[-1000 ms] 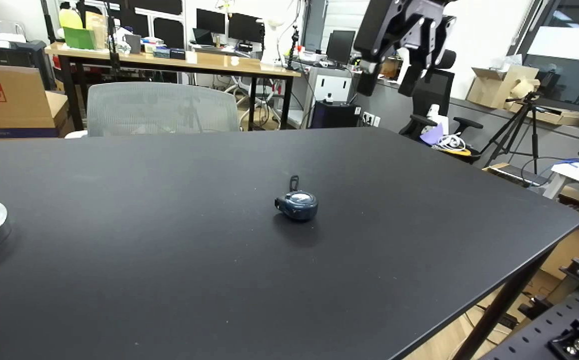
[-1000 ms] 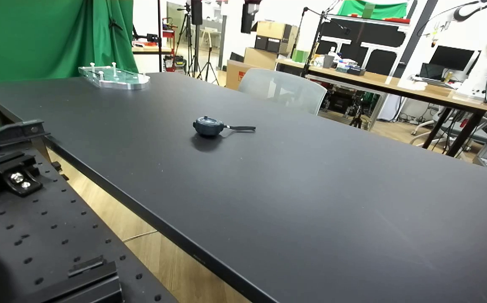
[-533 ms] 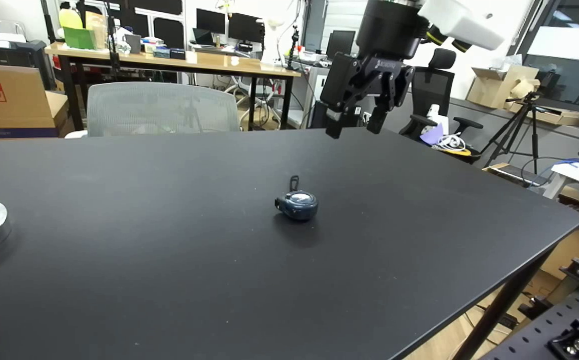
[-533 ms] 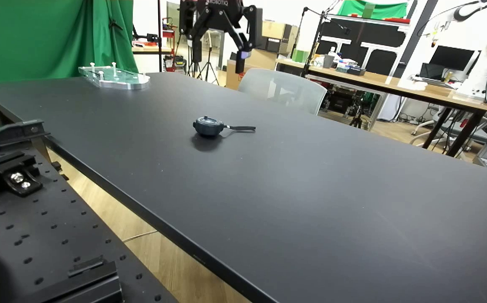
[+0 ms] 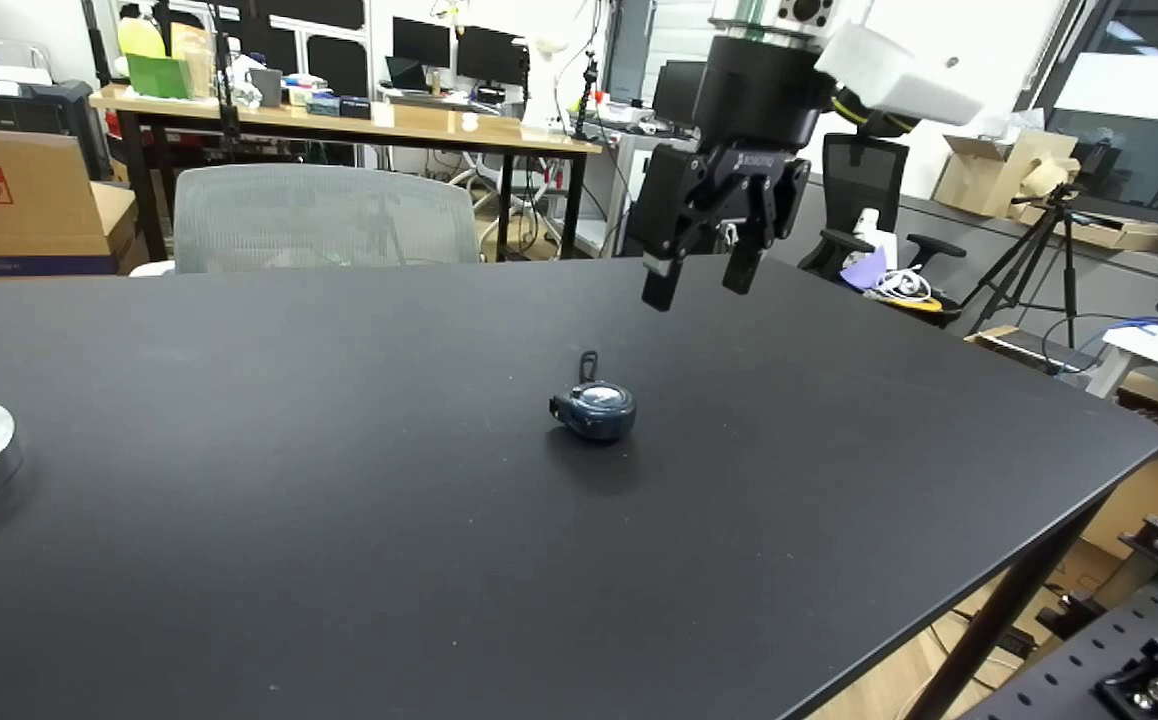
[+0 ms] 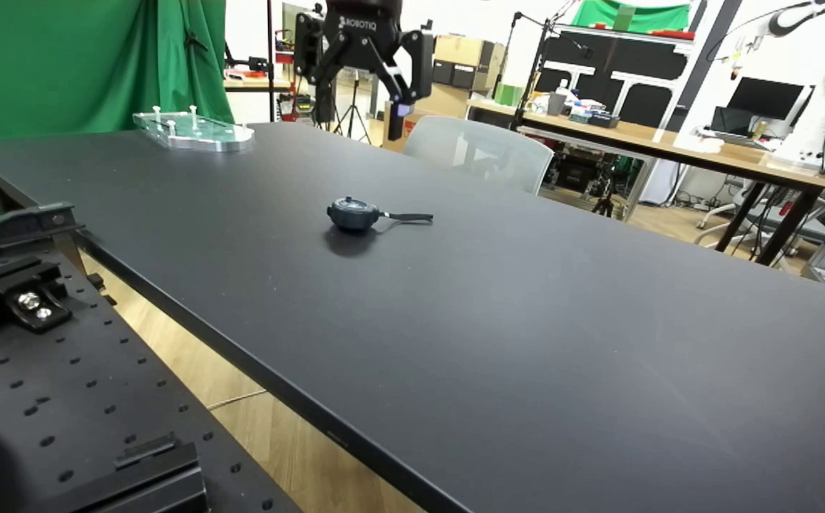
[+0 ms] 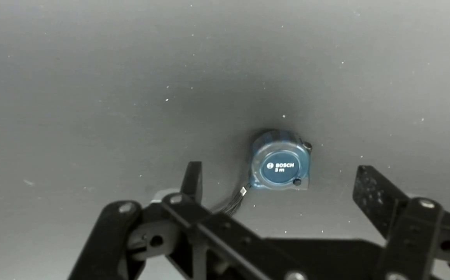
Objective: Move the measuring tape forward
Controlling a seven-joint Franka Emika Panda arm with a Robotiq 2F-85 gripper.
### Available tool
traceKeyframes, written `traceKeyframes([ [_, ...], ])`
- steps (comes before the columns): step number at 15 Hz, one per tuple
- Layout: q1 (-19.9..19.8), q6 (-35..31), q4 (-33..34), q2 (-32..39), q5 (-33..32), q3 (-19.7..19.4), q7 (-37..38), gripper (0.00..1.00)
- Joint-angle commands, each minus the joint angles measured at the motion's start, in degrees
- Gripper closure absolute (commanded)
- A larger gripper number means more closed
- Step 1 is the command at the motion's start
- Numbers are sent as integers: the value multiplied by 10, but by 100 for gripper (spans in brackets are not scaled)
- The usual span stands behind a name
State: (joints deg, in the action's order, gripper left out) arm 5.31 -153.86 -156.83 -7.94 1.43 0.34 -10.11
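Blue measuring tape (image 7: 281, 167), one, on one black table (image 5: 339, 560); one claw (image 5: 698, 291) above, two fingers (image 7: 376, 198) spread wide, gripping nothing.

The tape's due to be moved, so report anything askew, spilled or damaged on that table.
Nothing stands out. The measuring tape lies label up on the black table, its strap trailing loose, with no spill or damage visible. At most, pale specks dot the table, perhaps dust.

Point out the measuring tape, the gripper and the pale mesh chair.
Measuring tape (image 7: 280, 167), wrist view: on the round label of its case.
Gripper (image 5: 700, 286), an exterior view: midway between its open fingertips.
Pale mesh chair (image 5: 327, 218), an exterior view: middle of its backrest.
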Motion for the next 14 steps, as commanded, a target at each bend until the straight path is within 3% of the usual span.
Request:
traceKeyframes([
  [1,-8,-8,37,71,-33,18,33,0],
  [9,11,-32,118,199,-152,13,99,0],
  [14,23,-26,149,242,-145,17,92,0],
])
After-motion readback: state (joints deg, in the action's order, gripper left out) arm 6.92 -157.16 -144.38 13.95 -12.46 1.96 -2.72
